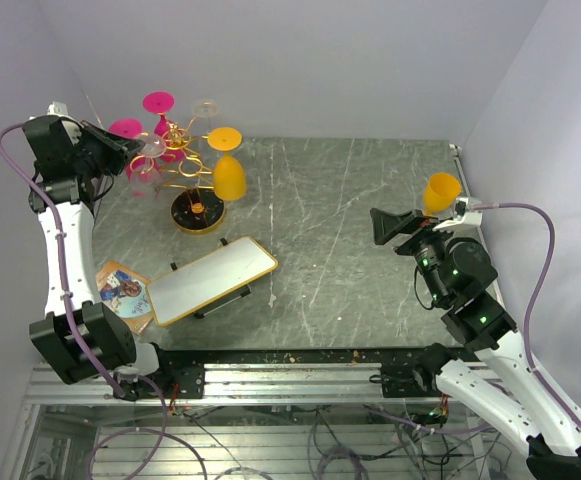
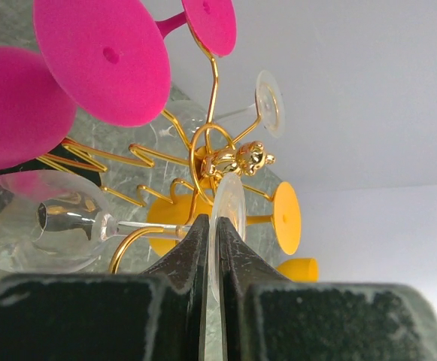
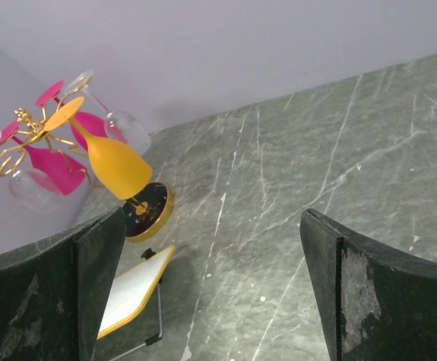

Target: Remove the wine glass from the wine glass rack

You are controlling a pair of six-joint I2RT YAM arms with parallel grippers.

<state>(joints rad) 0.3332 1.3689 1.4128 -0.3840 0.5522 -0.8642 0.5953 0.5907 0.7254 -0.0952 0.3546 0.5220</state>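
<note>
Two fingers of your left gripper, at the upper left of the overhead view, are clamped on the thin round foot of the clear wine glass. That glass hangs on the gold wire rack with the round black base, its stem lying across a gold loop. Pink plastic glasses and a yellow one hang around it. A white gold-rimmed rectangular tray lies lower centre-left. At mid-right your right gripper has its jaws wide apart above the grey marbled table, with a yellow cup just behind.
</note>
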